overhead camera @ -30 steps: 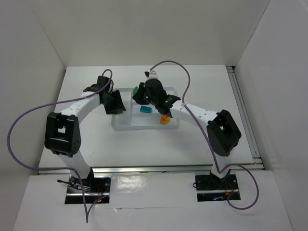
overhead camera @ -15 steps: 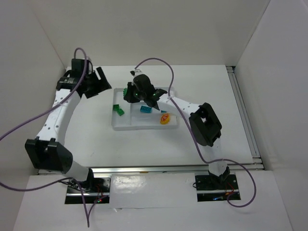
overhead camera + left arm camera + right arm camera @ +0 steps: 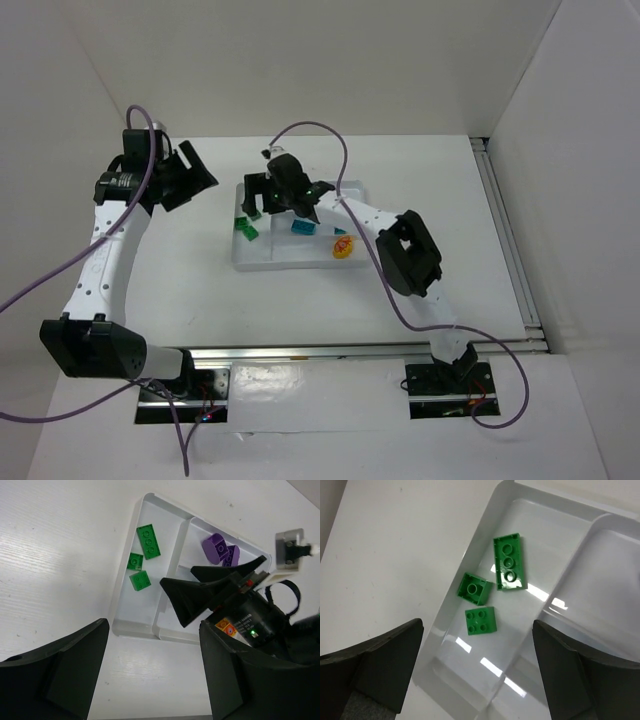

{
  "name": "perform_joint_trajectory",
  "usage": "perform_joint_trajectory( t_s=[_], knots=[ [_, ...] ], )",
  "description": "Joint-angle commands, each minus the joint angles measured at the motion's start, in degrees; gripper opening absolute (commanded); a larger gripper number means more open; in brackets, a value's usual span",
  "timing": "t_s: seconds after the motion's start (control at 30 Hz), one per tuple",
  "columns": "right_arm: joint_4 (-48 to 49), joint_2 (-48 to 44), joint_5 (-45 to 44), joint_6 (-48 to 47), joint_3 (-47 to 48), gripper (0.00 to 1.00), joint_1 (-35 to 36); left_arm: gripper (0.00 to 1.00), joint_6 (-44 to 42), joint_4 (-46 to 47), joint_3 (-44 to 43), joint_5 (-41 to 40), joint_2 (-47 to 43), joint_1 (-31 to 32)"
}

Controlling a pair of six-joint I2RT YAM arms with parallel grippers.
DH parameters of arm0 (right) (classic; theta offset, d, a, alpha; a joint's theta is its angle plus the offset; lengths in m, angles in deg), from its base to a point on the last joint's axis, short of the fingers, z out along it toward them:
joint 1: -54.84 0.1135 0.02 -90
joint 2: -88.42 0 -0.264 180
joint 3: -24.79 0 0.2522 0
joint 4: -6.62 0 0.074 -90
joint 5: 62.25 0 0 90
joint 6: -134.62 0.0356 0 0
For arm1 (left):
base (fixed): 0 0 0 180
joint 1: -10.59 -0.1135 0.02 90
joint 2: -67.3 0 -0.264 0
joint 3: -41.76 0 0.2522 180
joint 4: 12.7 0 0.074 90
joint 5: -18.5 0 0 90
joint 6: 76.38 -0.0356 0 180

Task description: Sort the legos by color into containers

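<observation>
Three green legos lie loose in your tray's end compartment beneath your right claw, spread and empty, while your left claw hangs spread over the counter.

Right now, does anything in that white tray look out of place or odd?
Nothing spilled. The three green bricks share one end section of the tray; two green bricks look tipped over, unlike their small neighbour.
</observation>
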Motion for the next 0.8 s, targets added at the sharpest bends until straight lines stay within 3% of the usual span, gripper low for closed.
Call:
perform_joint_trajectory(
  t_s=[0.0, 0.13, 0.23, 0.37, 0.6, 0.77],
  knots=[
    [-0.4, -10.2, -4.9, -1.3, -2.4, 0.97, -0.4, 0.84, 0.1, 0.3, 0.1, 2.1, -1.1, -0.3],
    [-4.3, -20.1, -15.0, -1.4, -9.4, 1.00, -3.2, 0.83, -0.5, 0.3, -1.0, 2.7, -1.7, -0.3],
    [-10.0, -29.0, -28.3, -0.2, -15.9, 1.00, -8.4, 0.83, -1.0, 0.3, -1.6, 4.9, -2.4, -0.3],
    [-15.4, -42.3, -37.1, -0.2, -27.0, 1.00, -14.9, 0.81, -2.3, 0.9, -1.6, 6.2, -3.7, -0.3],
    [-25.9, -65.0, -45.9, 2.3, -41.1, 1.00, -24.1, 0.81, -4.0, 3.3, 0.4, 7.3, -4.3, -0.3],
    [-31.3, -72.2, -46.1, 4.2, -48.5, 0.97, -26.1, 0.84, -4.5, 4.4, 0.9, 9.1, -4.3, -0.8]
  ],
)
